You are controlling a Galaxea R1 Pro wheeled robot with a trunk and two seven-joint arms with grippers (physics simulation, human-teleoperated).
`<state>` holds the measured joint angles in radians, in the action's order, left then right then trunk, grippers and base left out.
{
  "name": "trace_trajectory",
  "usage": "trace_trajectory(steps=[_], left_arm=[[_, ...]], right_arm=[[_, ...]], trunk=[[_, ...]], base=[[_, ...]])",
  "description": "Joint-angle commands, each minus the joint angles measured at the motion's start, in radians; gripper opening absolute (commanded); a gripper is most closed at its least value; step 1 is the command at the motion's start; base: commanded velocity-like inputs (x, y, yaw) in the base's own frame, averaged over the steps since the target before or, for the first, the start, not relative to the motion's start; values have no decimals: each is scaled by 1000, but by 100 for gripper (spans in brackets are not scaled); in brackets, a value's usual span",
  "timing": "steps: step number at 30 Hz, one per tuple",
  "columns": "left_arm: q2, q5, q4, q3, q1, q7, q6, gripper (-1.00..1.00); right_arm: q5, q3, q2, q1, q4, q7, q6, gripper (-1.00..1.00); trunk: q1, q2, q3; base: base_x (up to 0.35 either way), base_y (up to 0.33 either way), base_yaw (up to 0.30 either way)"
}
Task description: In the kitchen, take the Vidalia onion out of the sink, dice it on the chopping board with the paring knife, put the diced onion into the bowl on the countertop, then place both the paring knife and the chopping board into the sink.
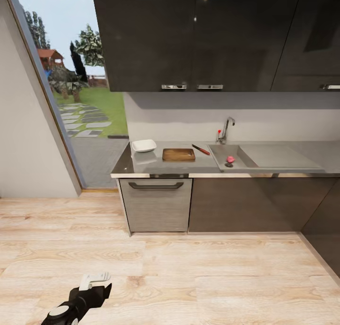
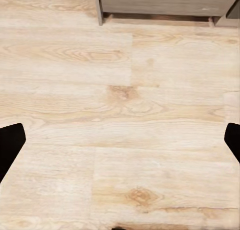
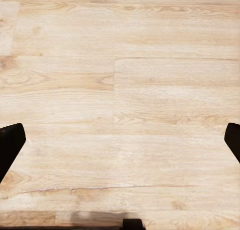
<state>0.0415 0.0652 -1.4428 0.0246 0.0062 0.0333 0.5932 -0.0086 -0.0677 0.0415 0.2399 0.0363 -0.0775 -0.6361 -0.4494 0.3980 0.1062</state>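
The small pinkish-red Vidalia onion (image 1: 230,159) is seen in the rectangular steel sink (image 1: 245,162), right of the dark-brown wooden chopping board (image 1: 179,154). Both the left gripper (image 2: 120,140) and the right gripper (image 3: 120,140) are spread wide over the pale wooden floor (image 1: 189,277).

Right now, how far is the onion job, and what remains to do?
Nothing looks done yet. The Vidalia onion lies whole in the sink. The paring knife rests on the countertop beside the bare chopping board, and the bowl looks empty. The left gripper and right gripper are open over the wooden floor, holding nothing. Every step remains.
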Motion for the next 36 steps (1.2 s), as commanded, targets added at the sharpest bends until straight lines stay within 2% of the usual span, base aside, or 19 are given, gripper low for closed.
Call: trace_trajectory(steps=[1, 9, 11, 13, 15, 17, 22, 25, 30, 34, 36], left_arm=[[0, 7, -3, 0, 0, 3, 6, 100], [-5, 7, -55, -1, -3, 3, 28, 100], [-20, 7, -76, -1, -5, 3, 47, 100], [-62, 4, -96, -2, -16, 2, 65, 100], [-92, 1, -102, -3, -36, 2, 71, 100], [-105, 0, -105, -3, -53, 2, 74, 100], [-141, -2, -108, -4, -151, 2, 94, 100], [-163, -2, -108, -6, -228, 5, 155, 100], [-176, -1, -107, -31, -340, 20, 262, 100], [-185, 2, -85, -65, -484, 37, 341, 100], [-188, 5, -27, -75, -599, 42, 376, 100]], right_arm=[[-1, -7, 1, 1, -1, -8, -2, 100], [-1, -7, 0, 1, -1, -10, -3, 100], [-1, -7, 1, 1, 0, -10, -3, 100], [-1, -7, 1, 1, 0, -10, -3, 100], [-1, -7, 1, 1, 0, -10, -3, 100], [-1, -6, 1, 1, 1, -10, -3, 100], [-1, -6, 0, 1, 2, -10, -3, 100], [-1, -6, -1, 1, 2, -10, -4, 100], [-1, -6, -1, 1, 2, -10, -4, 100], [-1, -6, -2, 1, 2, -10, -5, 100], [-1, -6, -4, 1, 2, -10, -7, 100]], trunk=[[-1, 2, 2], [-1, 2, 2], [-1, 2, 2], [-1, 2, 2], [-1, 2, 2], [-1, 2, 2], [-1, 2, 2], [-1, 2, 2], [-1, 2, 2], [-1, 2, 2], [-1, 2, 2]], base=[[0, 0, 0], [0, 0, 0], [0, 0, 0], [0, 0, 0], [0, 0, 0], [0, 0, 0], [0, 0, 0], [0, 0, 0], [0, 0, 0], [0, 0, 0], [0, 0, 0]])
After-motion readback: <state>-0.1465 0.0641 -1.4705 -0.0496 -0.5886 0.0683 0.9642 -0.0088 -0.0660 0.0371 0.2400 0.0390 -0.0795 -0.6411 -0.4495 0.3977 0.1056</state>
